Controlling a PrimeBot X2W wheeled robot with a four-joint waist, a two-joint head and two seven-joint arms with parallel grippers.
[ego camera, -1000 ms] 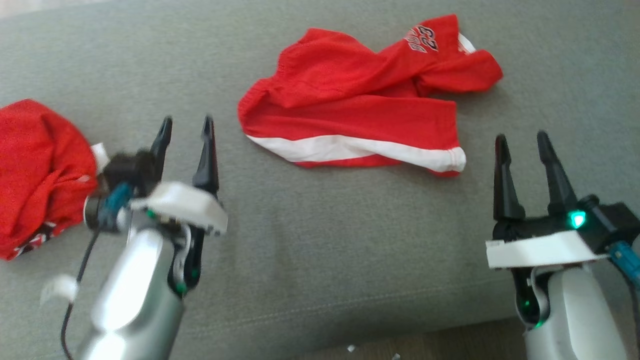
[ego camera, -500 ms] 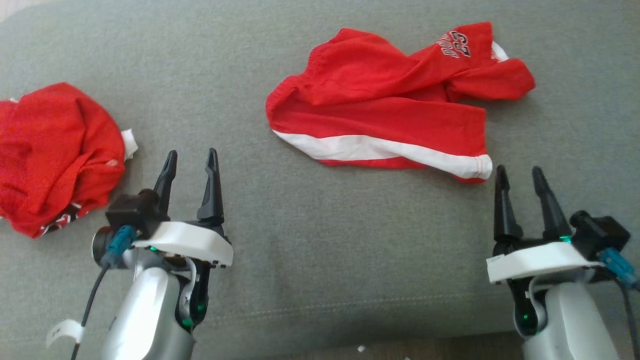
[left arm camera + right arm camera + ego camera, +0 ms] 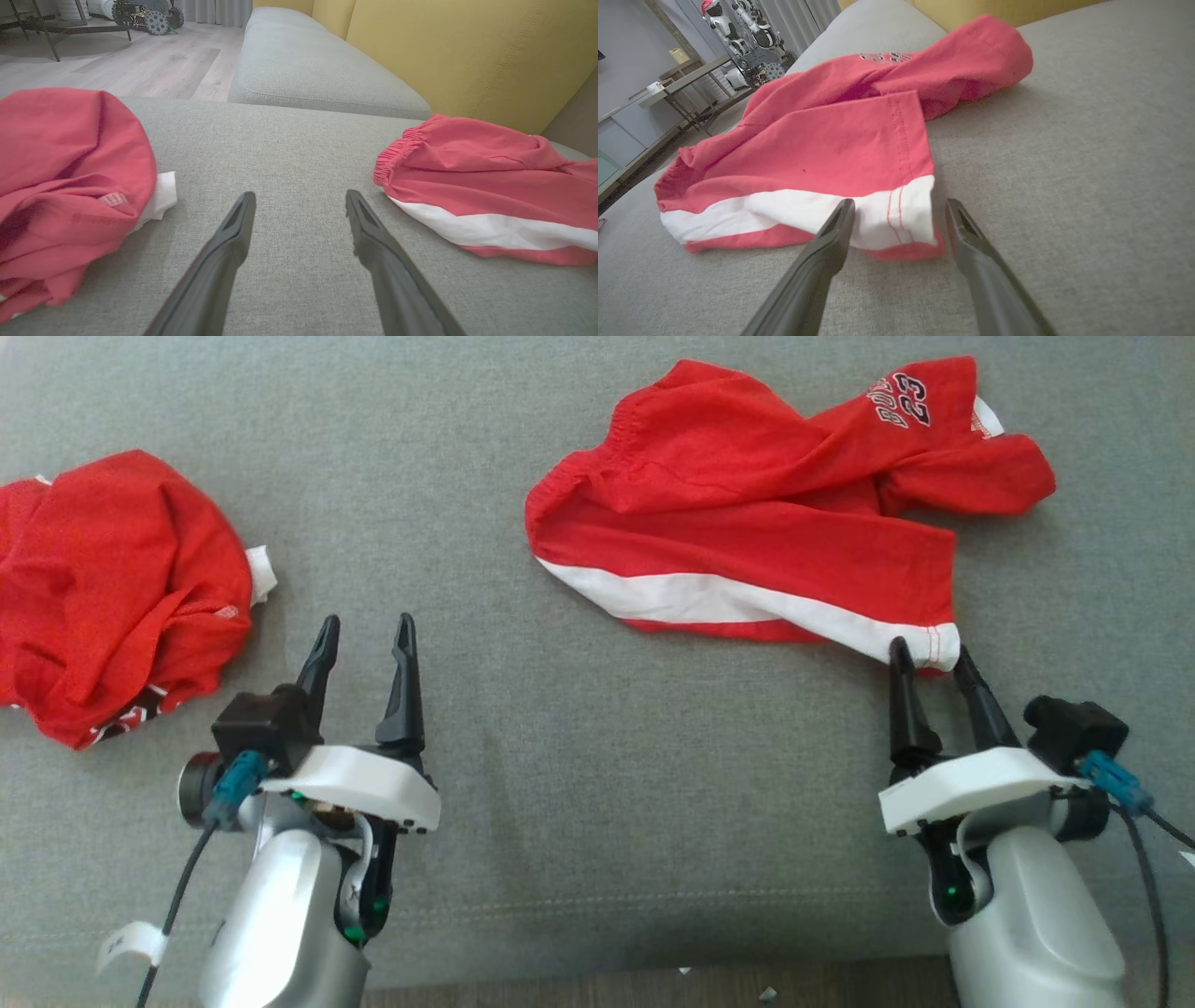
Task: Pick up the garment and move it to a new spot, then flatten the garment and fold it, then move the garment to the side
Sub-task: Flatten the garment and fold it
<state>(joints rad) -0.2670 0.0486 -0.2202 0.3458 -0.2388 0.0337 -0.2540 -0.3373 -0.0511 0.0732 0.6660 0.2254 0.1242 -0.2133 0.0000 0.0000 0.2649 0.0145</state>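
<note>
The garment (image 3: 747, 523) is a pair of red shorts with a white side stripe, lying rumpled on the grey sofa seat (image 3: 607, 784) at the upper right. My right gripper (image 3: 929, 653) is open, and its two fingertips flank the near white hem corner. The right wrist view has that hem of the garment (image 3: 831, 149) between the tips of the right gripper (image 3: 899, 207), low to the cushion. My left gripper (image 3: 366, 621) stands open over bare cushion, well left of the shorts. In the left wrist view the left gripper (image 3: 300, 196) holds nothing, with the garment (image 3: 490, 186) at its right.
A second crumpled red garment (image 3: 103, 588) lies at the far left, just left of my left gripper, and appears as the red garment (image 3: 60, 154) in the left wrist view. A yellow backrest (image 3: 444, 46) rises behind the seat. Wooden floor (image 3: 560, 989) borders the seat's front edge.
The head camera has shifted. My right gripper has moved down, so its tips now flank the shorts' hem corner. The left gripper has stayed open over bare cushion.
</note>
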